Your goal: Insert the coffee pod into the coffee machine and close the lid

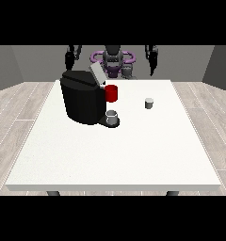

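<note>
Even, bright, diffuse light falls from above on the white counter (110, 150), which shows no glare. The black coffee machine (82, 96) casts almost no shadow (only slight darkening at its base). Walls behind sit dimmer grey.

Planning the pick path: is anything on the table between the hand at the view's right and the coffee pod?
Nothing visible. The hand at the view's right hangs raised behind the table's far edge, and the pod stands alone on bare table below it. The red cup and the machine lie off toward the view's left.
</note>
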